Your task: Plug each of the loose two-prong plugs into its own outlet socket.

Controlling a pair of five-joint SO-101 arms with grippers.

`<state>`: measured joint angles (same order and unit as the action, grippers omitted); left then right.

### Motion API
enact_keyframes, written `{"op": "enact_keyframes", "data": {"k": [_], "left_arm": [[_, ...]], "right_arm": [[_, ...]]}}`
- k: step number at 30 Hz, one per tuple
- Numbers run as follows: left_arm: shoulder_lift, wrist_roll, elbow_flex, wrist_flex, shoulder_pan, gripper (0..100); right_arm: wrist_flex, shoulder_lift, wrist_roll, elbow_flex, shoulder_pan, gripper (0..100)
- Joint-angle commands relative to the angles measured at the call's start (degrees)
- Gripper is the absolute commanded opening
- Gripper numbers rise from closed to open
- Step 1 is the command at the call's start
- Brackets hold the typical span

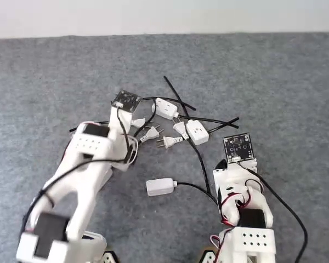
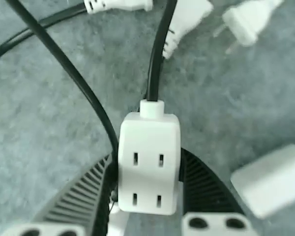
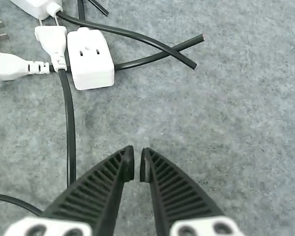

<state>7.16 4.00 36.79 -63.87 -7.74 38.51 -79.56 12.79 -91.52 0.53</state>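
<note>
High view: a grey felt-covered table (image 1: 274,76) carries two white arms. The left arm (image 1: 85,164) stretches in towards a tangle of cords, and the right arm (image 1: 244,219) sits drawn back at the near right.

Three white sockets lie in the open. The far socket (image 1: 165,108) is at the back of the tangle, the square socket (image 1: 197,131) is just right of it, and the lone socket (image 1: 160,187) is well apart, nearer the arms, on its own black cord.

Four plugs lie loose between them with bare prongs: the left plug (image 1: 149,133), one just beyond it, the middle plug (image 1: 170,141) and the right plug (image 1: 180,127), which lies just beside the square socket. Thin black cords (image 1: 178,101) cross over the group.

Left wrist view adds a fourth socket. The left gripper (image 2: 147,164) is clamped on the sides of the held socket (image 2: 148,142), whose two pairs of slots face the camera, its cord running away towards the plugs.

Right wrist view shows the right gripper (image 3: 136,163) closed to a thin slit on nothing, hanging over bare felt. Beyond it the square socket (image 3: 91,59) lies face up, the right plug (image 3: 51,42) lies against its side, and the middle plug (image 3: 12,65) is further over.
</note>
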Motion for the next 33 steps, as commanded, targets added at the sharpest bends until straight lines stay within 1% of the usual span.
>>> {"op": "enact_keyframes", "data": {"k": [1, 5, 7, 9, 12, 14, 19, 21, 24, 29, 33], "left_arm": [[-10.20, -3.43, -8.04, 1.93, 0.53, 2], [-18.29, -3.60, -9.98, 1.93, 0.09, 2], [-19.43, -3.69, -11.91, 0.44, 0.62, 5], [-18.81, -3.78, -12.53, -0.26, 1.58, 11], [-15.56, -3.34, -11.38, -0.53, 2.81, 23], [-12.13, -1.05, -9.45, -0.18, 3.25, 27], [-1.58, 8.00, -4.18, 0.09, 3.34, 23], [1.67, 10.02, -2.42, 0.09, 2.90, 22], [3.34, 10.64, 0.84, 2.29, 0.88, 22], [1.14, 12.84, 3.56, 5.63, -3.69, 23], [-2.99, 11.87, 1.27, 8.26, -3.60, 23]], "right_arm": [[-1.10, -0.66, 0.62, 0.62, -0.40, 3.7], [-1.19, -0.57, 0.62, 0.62, -0.40, 3.7], [-1.19, -0.57, 0.62, 0.62, -0.40, 3.7], [-1.27, -0.75, 0.62, 0.18, -0.48, 3.7], [-1.27, -0.75, 0.62, 0.09, -0.48, 3.7], [-1.27, -0.75, 0.62, 0.09, -0.48, 3.7], [-1.36, -0.75, 0.62, 0.00, -1.19, 3.7], [-1.36, -0.75, 0.70, -0.18, -2.15, 3.7], [-1.36, -0.75, 0.70, -0.18, -2.24, 3.7], [-1.36, -0.75, 0.70, -0.18, -2.24, 3.7], [-1.36, -0.75, 0.70, -0.18, -2.24, 3.7]]}}
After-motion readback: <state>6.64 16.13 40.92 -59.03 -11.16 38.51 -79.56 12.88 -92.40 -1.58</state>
